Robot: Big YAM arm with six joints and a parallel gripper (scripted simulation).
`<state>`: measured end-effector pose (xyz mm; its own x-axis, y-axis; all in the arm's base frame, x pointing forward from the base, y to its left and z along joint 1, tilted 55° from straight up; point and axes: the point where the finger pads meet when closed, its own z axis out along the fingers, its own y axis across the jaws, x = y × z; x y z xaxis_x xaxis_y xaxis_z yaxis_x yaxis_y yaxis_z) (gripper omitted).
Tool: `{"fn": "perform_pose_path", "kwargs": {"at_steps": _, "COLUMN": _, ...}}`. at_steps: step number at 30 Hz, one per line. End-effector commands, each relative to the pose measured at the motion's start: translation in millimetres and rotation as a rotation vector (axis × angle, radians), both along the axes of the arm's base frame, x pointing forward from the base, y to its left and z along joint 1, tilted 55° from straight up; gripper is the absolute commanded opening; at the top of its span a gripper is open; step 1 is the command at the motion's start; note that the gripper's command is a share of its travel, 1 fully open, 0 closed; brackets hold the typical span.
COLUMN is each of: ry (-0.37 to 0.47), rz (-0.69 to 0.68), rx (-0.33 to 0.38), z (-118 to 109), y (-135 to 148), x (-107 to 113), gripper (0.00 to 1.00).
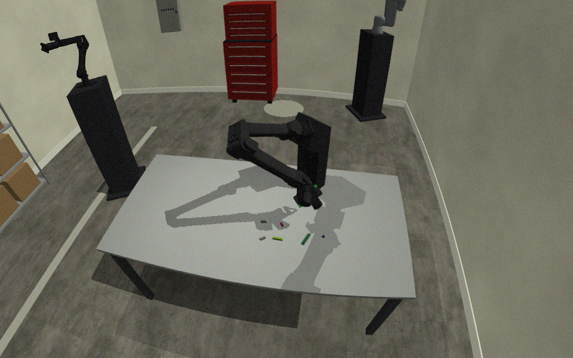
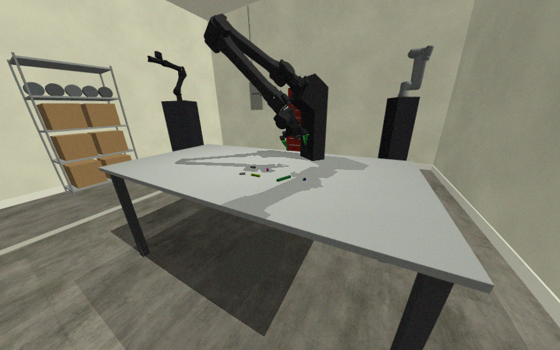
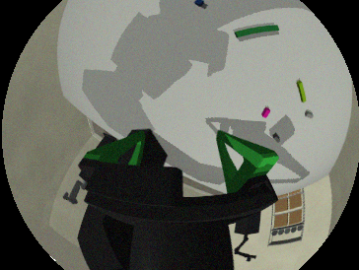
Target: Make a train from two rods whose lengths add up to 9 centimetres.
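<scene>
Several small rods lie flat on the grey table. A green rod (image 1: 305,239) (image 3: 257,31) lies near a tiny blue rod (image 1: 323,236) (image 3: 199,3). A lime rod (image 1: 277,238) (image 3: 300,91) lies beside a small grey rod (image 1: 262,237) (image 3: 308,113). A magenta rod (image 1: 281,224) (image 3: 266,111) and a darker grey rod (image 1: 263,220) (image 3: 275,136) lie a little further back. My gripper (image 1: 309,204) (image 2: 294,142) hangs open and empty above the table, behind the rods and near the arm's base. Its green fingers show wide apart in the wrist view.
The arm's black base column (image 1: 313,148) stands at the table's back edge. Black pedestals with other arms (image 1: 103,139) (image 1: 372,71), a red tool cabinet (image 1: 250,50) and a shelf with boxes (image 2: 78,123) stand around the table, away from it.
</scene>
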<state>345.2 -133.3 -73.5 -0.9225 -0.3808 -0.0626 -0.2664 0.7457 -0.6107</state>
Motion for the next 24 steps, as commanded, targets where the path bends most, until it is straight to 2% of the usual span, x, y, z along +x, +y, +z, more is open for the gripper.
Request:
{"fn": "perform_pose_path", "kwargs": {"at_steps": 1, "ry": -0.072, "rz": -0.067, "rx": 0.020, "z": 6.2, "y": -20.4, "x": -10.3, "gripper": 1.00}}
{"fn": "perform_pose_path", "kwargs": {"at_steps": 2, "ry": -0.130, "rz": -0.108, "rx": 0.047, "z": 10.2, "y": -35.4, "x": -10.8, "gripper": 1.00}}
{"fn": "perform_pose_path", "kwargs": {"at_steps": 3, "ry": -0.129, "rz": -0.106, "rx": 0.047, "z": 10.2, "y": -35.4, "x": -10.8, "gripper": 1.00}}
{"fn": "perform_pose_path", "kwargs": {"at_steps": 4, "ry": -0.188, "rz": -0.145, "rx": 0.069, "z": 15.0, "y": -50.6, "x": -12.0, "gripper": 1.00}}
{"fn": "perform_pose_path", "kwargs": {"at_steps": 5, "ry": -0.186, "rz": -0.143, "rx": 0.068, "z": 15.0, "y": -50.6, "x": -12.0, "gripper": 1.00}}
{"fn": "perform_pose_path", "kwargs": {"at_steps": 6, "ry": -0.245, "rz": -0.178, "rx": 0.086, "z": 20.5, "y": -65.6, "x": -13.8, "gripper": 1.00}}
{"fn": "perform_pose_path", "kwargs": {"at_steps": 9, "ry": -0.244, "rz": -0.176, "rx": 0.085, "z": 20.5, "y": -65.6, "x": -13.8, "gripper": 1.00}}
{"fn": "perform_pose_path", "kwargs": {"at_steps": 12, "ry": -0.405, "rz": -0.259, "rx": 0.113, "z": 39.6, "y": -107.6, "x": -23.0, "gripper": 1.00}}
{"fn": "perform_pose_path", "kwargs": {"at_steps": 13, "ry": -0.405, "rz": -0.259, "rx": 0.113, "z": 39.6, "y": -107.6, "x": -23.0, "gripper": 1.00}}
{"fn": "perform_pose_path", "kwargs": {"at_steps": 18, "ry": -0.587, "rz": -0.327, "rx": 0.103, "z": 68.3, "y": -155.5, "x": -42.5, "gripper": 1.00}}
{"fn": "perform_pose_path", "kwargs": {"at_steps": 21, "ry": -0.631, "rz": -0.341, "rx": 0.094, "z": 75.9, "y": -167.6, "x": -49.9, "gripper": 1.00}}
{"fn": "perform_pose_path", "kwargs": {"at_steps": 23, "ry": -0.618, "rz": -0.351, "rx": 0.107, "z": 66.4, "y": -167.8, "x": -54.5, "gripper": 1.00}}
{"fn": "perform_pose_path", "kwargs": {"at_steps": 24, "ry": -0.618, "rz": -0.328, "rx": 0.114, "z": 66.7, "y": -161.2, "x": -47.7, "gripper": 1.00}}
